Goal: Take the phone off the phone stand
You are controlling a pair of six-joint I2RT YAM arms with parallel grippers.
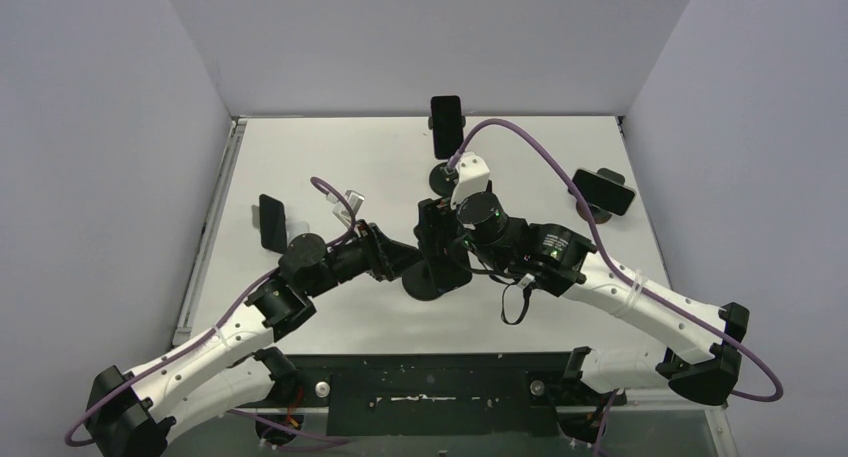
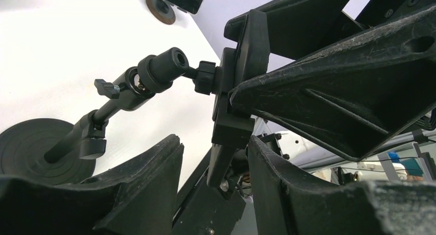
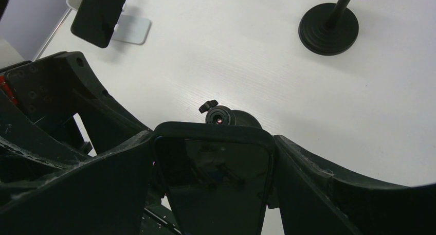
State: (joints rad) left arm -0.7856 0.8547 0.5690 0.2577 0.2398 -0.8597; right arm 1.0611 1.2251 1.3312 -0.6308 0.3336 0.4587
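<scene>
Phone (image 3: pixel 213 188): black case, dark glossy screen, seated in the stand's clamp at mid-table.
Stand (image 2: pixel 128 86): black, round base, ball-joint arm, clamp behind phone.
Right gripper (image 3: pixel 213 145): closed on phone's 2 side edges.
Left gripper (image 2: pixel 213 155): spread, straddling clamp's lower part, gap on 1 side.
Table (image 3: pixel 257 55): white.

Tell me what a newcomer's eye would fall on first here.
At the centre of the table, the right gripper clasps a dark phone by its edges. The left gripper straddles the clamp of its black phone stand. Around them sit a rear phone, a left phone and a right phone.
</scene>
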